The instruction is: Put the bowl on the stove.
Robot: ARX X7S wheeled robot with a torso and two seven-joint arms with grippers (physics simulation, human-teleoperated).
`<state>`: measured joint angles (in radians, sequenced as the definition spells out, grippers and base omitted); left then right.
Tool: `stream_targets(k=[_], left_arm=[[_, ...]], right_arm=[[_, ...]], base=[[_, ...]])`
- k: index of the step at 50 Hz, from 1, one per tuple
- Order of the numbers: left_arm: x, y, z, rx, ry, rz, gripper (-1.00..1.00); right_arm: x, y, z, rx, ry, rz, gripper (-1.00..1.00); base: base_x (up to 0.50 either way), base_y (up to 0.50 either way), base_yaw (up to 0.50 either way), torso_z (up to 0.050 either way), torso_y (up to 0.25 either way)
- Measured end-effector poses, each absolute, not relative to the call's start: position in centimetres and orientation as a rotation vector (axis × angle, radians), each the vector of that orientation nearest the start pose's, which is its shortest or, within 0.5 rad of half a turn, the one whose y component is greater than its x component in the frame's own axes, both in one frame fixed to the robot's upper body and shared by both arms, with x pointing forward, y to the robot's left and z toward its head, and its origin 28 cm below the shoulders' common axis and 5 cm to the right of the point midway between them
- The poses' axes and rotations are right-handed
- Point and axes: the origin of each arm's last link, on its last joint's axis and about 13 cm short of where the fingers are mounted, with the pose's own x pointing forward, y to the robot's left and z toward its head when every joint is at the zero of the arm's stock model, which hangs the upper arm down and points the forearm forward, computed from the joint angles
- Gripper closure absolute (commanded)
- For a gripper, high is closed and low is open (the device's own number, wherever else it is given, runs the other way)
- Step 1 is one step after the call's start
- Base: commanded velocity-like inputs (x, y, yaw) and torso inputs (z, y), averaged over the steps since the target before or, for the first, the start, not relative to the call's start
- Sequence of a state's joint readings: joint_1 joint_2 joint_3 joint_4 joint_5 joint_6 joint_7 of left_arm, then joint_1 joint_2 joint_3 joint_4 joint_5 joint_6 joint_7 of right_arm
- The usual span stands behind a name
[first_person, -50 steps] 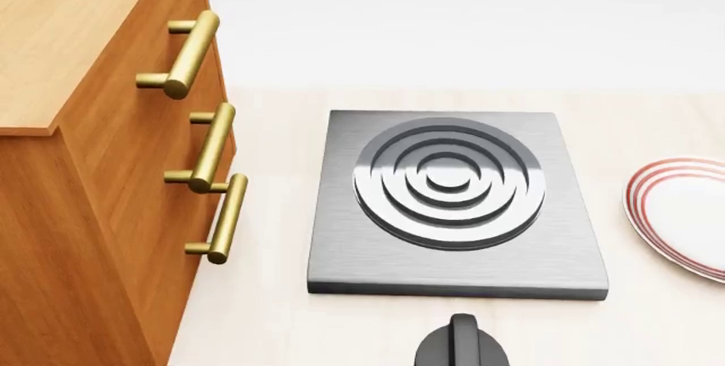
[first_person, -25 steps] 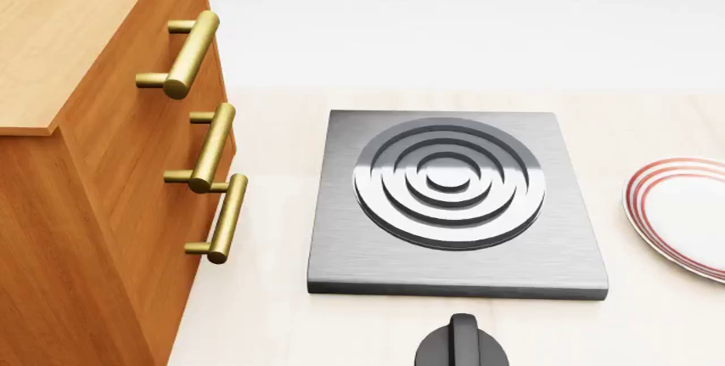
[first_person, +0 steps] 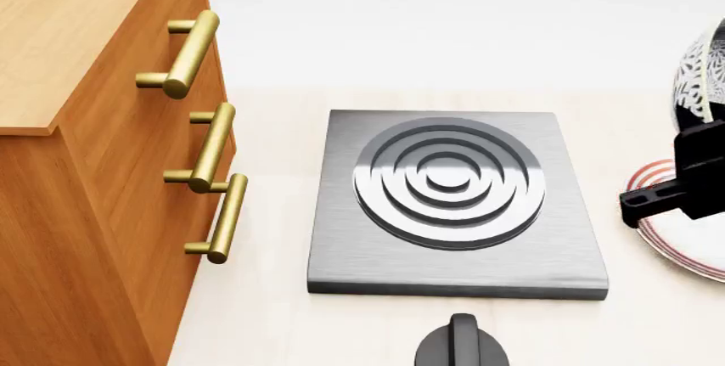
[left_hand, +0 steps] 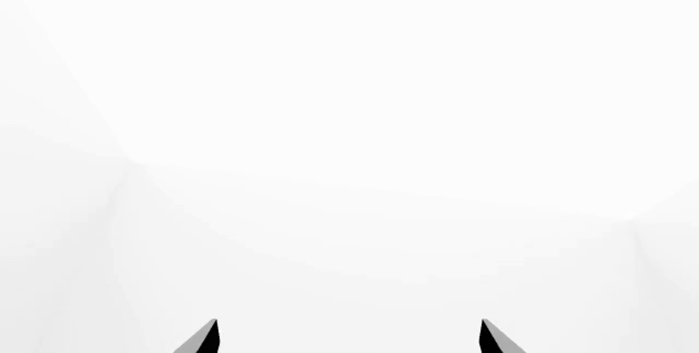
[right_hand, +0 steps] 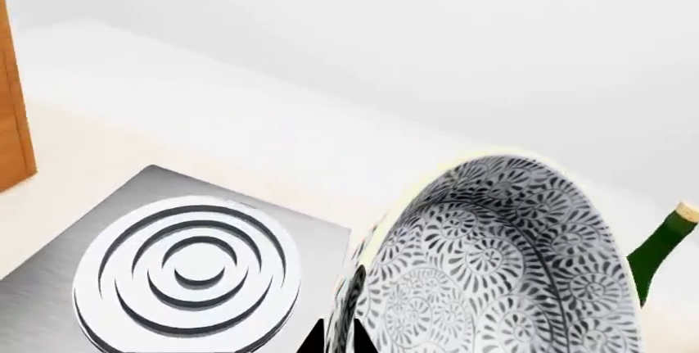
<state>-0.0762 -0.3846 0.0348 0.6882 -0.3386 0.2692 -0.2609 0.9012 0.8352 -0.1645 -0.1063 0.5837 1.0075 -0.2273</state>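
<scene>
Bowl (first_person: 702, 73) hangs tilted at the head view's right edge, clamped at its rim by the right gripper (first_person: 685, 181), above the red-ringed plate (first_person: 680, 222). Stove (first_person: 453, 200) lies bare on the tabletop (first_person: 272, 315), between the wooden drawers (first_person: 102, 213) and plate, black knob (first_person: 459, 345) in front. Left gripper (left_hand: 347, 338) is spread open against blank white.

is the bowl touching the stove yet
Apart. The head view shows the bowl held up at the right edge, above the plate, with bare counter between it and the stove.
</scene>
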Motion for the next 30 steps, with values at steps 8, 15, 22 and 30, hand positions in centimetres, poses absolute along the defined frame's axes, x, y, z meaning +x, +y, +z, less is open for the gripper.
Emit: stream_targets(k=[8, 15, 22, 30], left_arm=[[18.4, 23.9, 19.1, -0.121, -0.965, -0.042, -1.00], [18.4, 23.9, 19.0, -0.121, -0.964, -0.044, -1.00], [18.4, 23.9, 19.0, -0.121, -0.964, -0.044, -1.00], [18.4, 23.9, 19.0, -0.121, -0.962, -0.045, -1.00]], right_arm=[[30.6, -24.9, 26.4, -0.294, 0.145, 0.198, 1.00], [32.1, -23.7, 26.6, -0.295, 0.135, 0.239, 1.00], [33.4, -22.4, 26.6, -0.291, 0.130, 0.274, 1.00], [34.7, -21.1, 26.4, -0.284, 0.121, 0.311, 1.00]], base=[[0.00, 0.00, 0.00, 0.000, 0.000], [0.00, 0.00, 0.00, 0.000, 0.000], [0.00, 0.00, 0.00, 0.000, 0.000], [0.00, 0.00, 0.00, 0.000, 0.001]])
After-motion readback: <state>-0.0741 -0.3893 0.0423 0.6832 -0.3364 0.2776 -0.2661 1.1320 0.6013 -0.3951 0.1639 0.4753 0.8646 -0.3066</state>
